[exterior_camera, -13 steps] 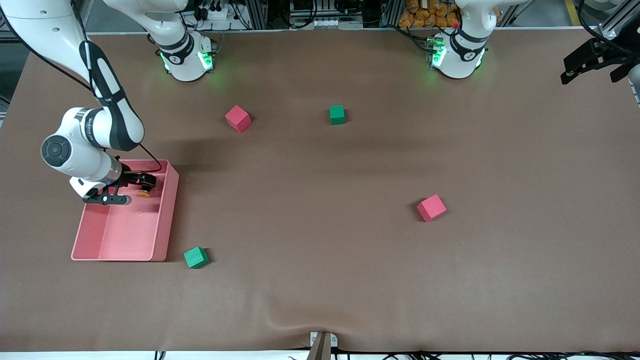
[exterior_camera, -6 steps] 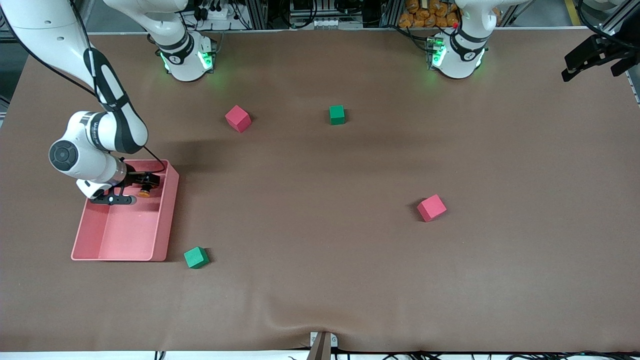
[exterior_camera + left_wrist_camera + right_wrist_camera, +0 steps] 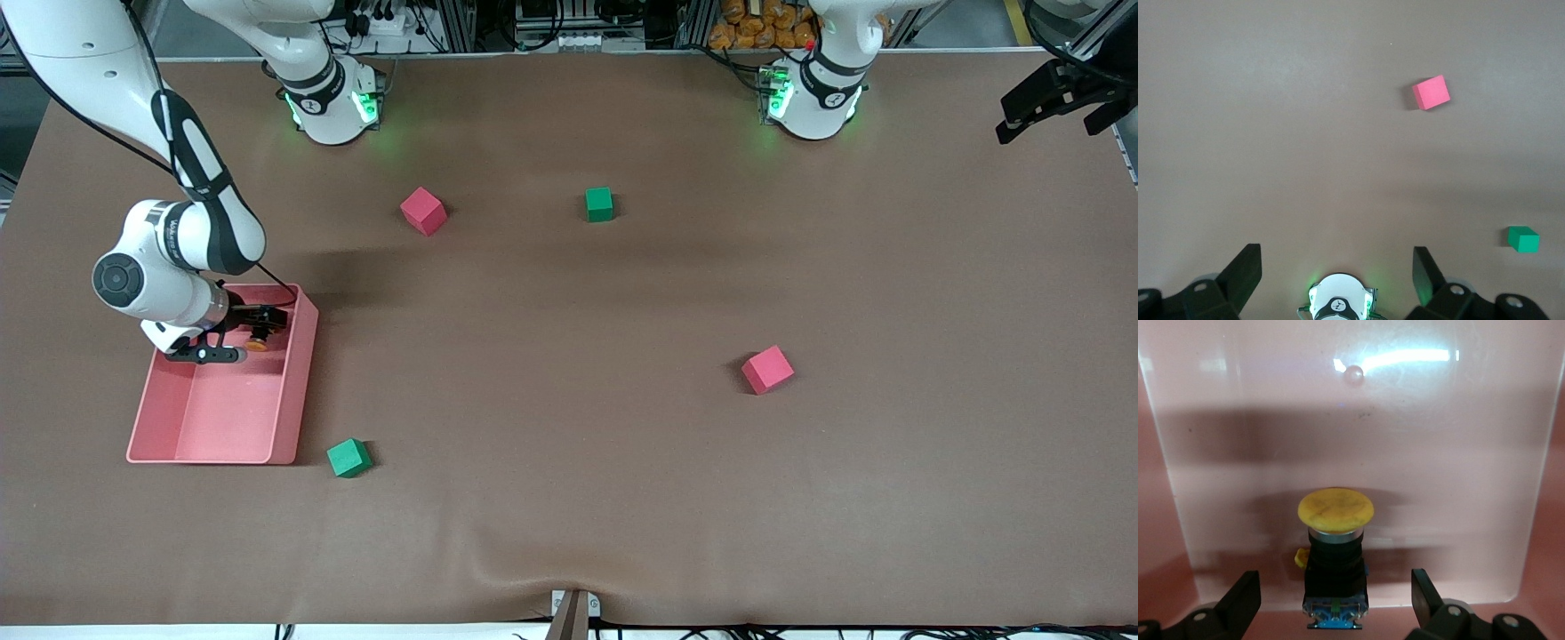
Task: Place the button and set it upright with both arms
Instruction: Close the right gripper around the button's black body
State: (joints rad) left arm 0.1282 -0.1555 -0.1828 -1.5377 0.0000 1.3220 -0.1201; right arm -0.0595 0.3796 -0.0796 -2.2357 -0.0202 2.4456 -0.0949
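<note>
gaping around the button (image 3: 1335, 550) in the pink tray (image 3: 191, 427) — right pincer (image 3: 1335, 603); left pincer (image 3: 1337, 273) spread, waiting.

No legible text, labels, brand names, nos. or signs anywhere. White jointed right arm (image 3: 169, 244) has a small dark marking on its wrist link, too small to read. Round emblems on the green-lit arm bases (image 3: 333, 107) likewise can't be made out.
</note>
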